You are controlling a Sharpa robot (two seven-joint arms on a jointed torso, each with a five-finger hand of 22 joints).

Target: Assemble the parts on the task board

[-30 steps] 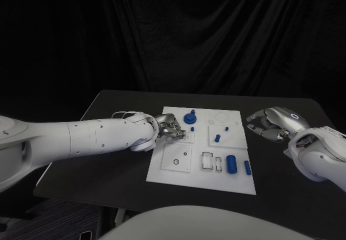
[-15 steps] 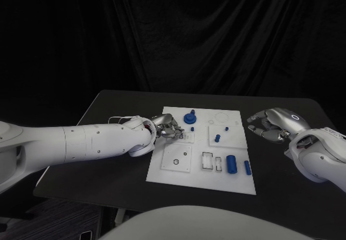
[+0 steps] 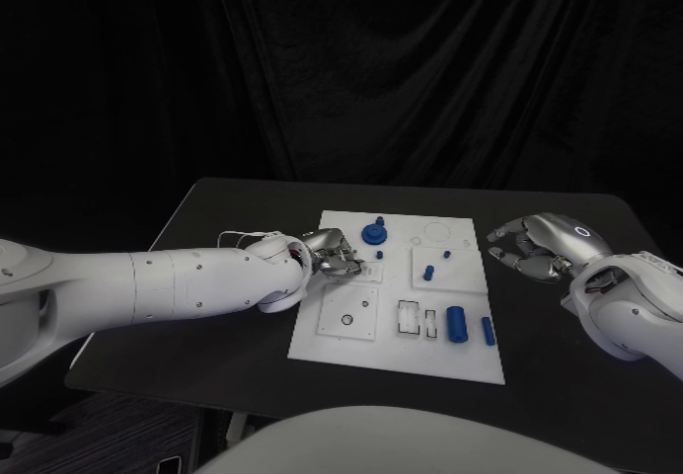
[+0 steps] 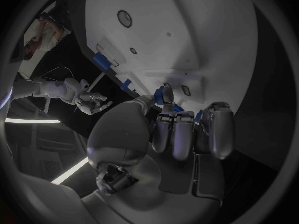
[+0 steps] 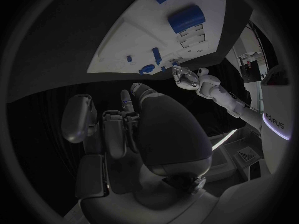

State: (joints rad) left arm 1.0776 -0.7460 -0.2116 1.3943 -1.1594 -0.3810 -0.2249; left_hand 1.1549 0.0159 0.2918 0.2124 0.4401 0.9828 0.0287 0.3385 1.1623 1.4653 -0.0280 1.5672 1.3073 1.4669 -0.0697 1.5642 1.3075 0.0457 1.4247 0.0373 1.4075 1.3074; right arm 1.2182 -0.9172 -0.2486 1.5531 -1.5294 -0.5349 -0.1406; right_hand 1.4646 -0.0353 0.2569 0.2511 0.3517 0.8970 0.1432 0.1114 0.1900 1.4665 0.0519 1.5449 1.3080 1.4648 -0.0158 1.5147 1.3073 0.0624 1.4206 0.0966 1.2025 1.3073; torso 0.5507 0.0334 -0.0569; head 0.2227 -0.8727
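The white task board (image 3: 402, 341) lies in the middle of the table. A blue knob (image 3: 374, 233) and a small blue peg (image 3: 379, 255) stand near its far left. Two more pegs (image 3: 431, 269) stand mid-board, and a thick blue cylinder (image 3: 457, 324) lies by a thin one (image 3: 489, 331) at the near right. My left hand (image 3: 332, 254) hovers at the board's left edge with its fingers curled in. In the left wrist view something blue (image 4: 166, 94) shows between thumb and fingers (image 4: 181, 129); I cannot tell whether it is held. My right hand (image 3: 538, 245) hangs off the board's right side, fingers curled, holding nothing.
The black table (image 3: 213, 326) has bare surface left and right of the board. Near the board's front are a round recess (image 3: 348, 319) and rectangular slots (image 3: 410, 316). The right wrist view shows the board (image 5: 156, 40), the thick cylinder (image 5: 187, 18) and my left hand (image 5: 187, 77).
My left forearm has rolled and drawn back a little while its hand stays curled at the board's left edge. The right hand and the blue parts have not moved.
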